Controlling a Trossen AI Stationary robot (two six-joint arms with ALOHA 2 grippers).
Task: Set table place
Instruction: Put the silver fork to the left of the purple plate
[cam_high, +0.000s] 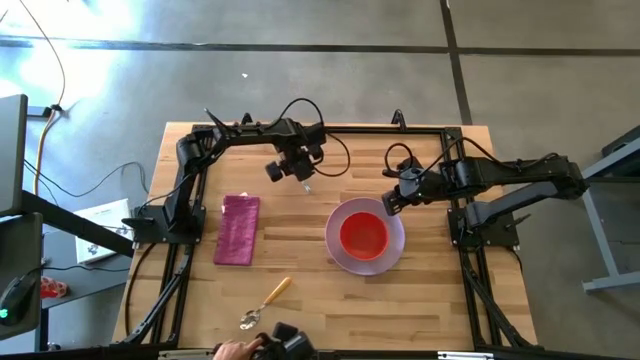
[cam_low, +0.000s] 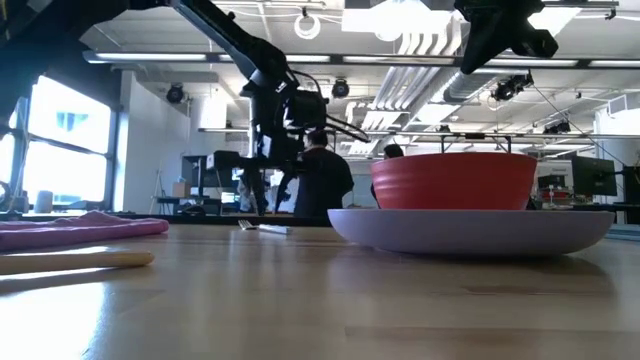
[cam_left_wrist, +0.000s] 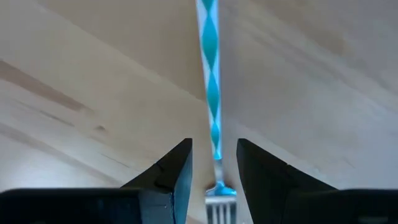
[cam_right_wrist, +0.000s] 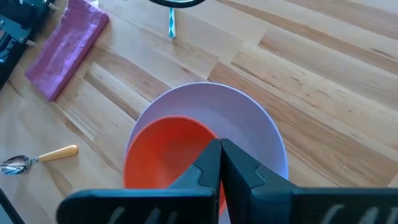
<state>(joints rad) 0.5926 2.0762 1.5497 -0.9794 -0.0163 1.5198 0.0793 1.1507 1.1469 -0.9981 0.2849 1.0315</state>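
Fork (cam_left_wrist: 212, 93): we judge it light, stiff and slippery; the left end effector (cam_left_wrist: 213, 171) straddles its neck, open narrowly. Right end effector (cam_right_wrist: 220, 163) closed above the plate (cam_right_wrist: 261, 134).

The counter (cam_high: 300, 290) is a light butcher-block wooden top edged by a black metal frame. Directly under the left tool (cam_left_wrist: 214, 168) lies a fork (cam_left_wrist: 211, 93) with a blue-and-white patterned handle. Beneath the right tool (cam_right_wrist: 220, 163) sits a pale lilac plate (cam_high: 398, 245). A folded magenta napkin (cam_high: 239, 229) lies well apart from both tools, and a wooden-handled spoon (cam_high: 266, 301) lies farther off, near the counter's edge.
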